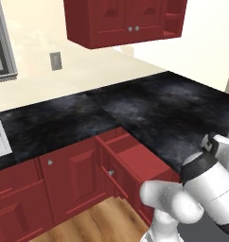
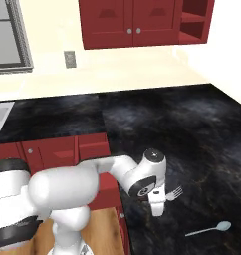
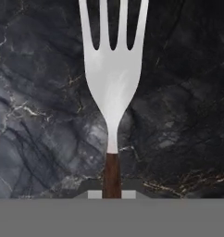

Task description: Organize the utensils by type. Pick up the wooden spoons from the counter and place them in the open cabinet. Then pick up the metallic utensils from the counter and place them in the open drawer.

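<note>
Black marbled counter (image 2: 192,129) fills the corner, cream wall behind, red wall cabinet (image 2: 137,22) up top with its open shelf bay at the right end. Pincer (image 2: 159,211) is low over the counter, clenched on the fork (image 3: 112,88) by its dark handle (hand view: handle pinched between the two tips, silver tines running straight out ahead of the pincer over the stone). In the right base view the fork head (image 2: 174,192) pokes out just beside the pincer's upper right. Cannot tell whether the fork is touching the counter or lifted clear.

Teaspoon (image 2: 208,229) lies flat on the counter, near the pincer to its right and slightly lower in the right base view, bowl pointing away from it, apart from the fork.

Open drawer (image 1: 135,158) is pulled out from the floor cabinets below the counter edge, red inside; in the left base view it sits to the left of the arm (image 1: 211,182).

Cabinet is well above and behind the pincer, two centre doors shut with silver knobs (image 2: 134,31) side by side. Outlet (image 2: 69,59) on the wall, far left of the pincer. Window frame (image 2: 10,35) at the far left edge. Wood floor (image 1: 97,222) below the floor cabinets.
</note>
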Available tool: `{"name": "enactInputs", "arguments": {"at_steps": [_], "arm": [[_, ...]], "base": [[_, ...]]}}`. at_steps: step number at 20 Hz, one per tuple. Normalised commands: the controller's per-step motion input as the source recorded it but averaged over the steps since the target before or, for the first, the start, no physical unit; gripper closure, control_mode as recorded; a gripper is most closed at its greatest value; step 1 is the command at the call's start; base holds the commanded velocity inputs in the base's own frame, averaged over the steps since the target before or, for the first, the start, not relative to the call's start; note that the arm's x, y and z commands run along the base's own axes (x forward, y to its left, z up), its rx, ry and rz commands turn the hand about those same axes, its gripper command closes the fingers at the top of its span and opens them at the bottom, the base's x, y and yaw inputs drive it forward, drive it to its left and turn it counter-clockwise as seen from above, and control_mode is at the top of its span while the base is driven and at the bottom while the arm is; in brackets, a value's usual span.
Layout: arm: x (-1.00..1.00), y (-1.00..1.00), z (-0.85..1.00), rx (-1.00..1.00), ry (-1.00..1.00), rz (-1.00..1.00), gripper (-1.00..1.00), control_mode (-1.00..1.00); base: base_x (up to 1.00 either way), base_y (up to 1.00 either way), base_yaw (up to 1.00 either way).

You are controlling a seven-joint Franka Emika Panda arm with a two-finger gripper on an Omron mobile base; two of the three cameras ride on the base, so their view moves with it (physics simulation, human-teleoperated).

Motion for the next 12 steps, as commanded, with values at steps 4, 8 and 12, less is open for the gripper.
{"name": "enactInputs", "arguments": {"at_steps": [4, 8, 12], "arm": [[0.1, 0.73, 0.33, -0.21, -0.04, 0.53, 1.0, -1.0], [0.28, 0.57, 0.53, -0.22, 0.0, 0.46, 1.0, -1.0], [0.43, 0.46, 0.38, -0.2, 0.0, 0.43, 1.0, -1.0]], "base": [[0.0, 0.0, 0.0], [0.0, 0.0, 0.0], [0.0, 0.0, 0.0]]}}
